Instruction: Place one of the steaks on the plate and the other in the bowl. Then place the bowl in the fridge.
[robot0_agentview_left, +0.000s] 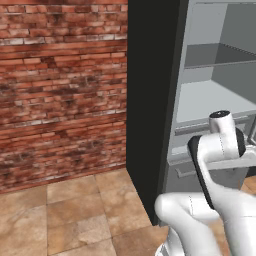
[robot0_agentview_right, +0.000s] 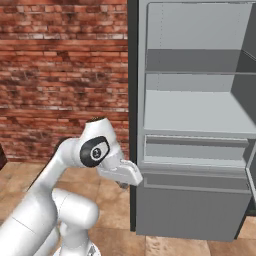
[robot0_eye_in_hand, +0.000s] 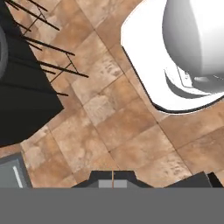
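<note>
One open fridge (robot0_agentview_right: 195, 115), two bare shelves

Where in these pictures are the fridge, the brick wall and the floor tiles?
fridge (robot0_agentview_right: 195, 112): right base view, middle shelf.
brick wall (robot0_agentview_left: 60, 90): left base view, wall face.
floor tiles (robot0_eye_in_hand: 122, 127): hand view, brown tile.

fridge (robot0_agentview_right: 195, 115) pale grey inside, black side | wall (robot0_agentview_left: 60, 90) red brick | floor (robot0_eye_in_hand: 113, 131) tan tile

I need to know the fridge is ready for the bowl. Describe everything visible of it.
The tall grey metal-look fridge stands open against the red brick wall, with a black side panel on its left. Its pale grey interior shows flat shelves, with nothing visible on them, above a drawer-like front. It rests on the brown tiled floor.
</note>
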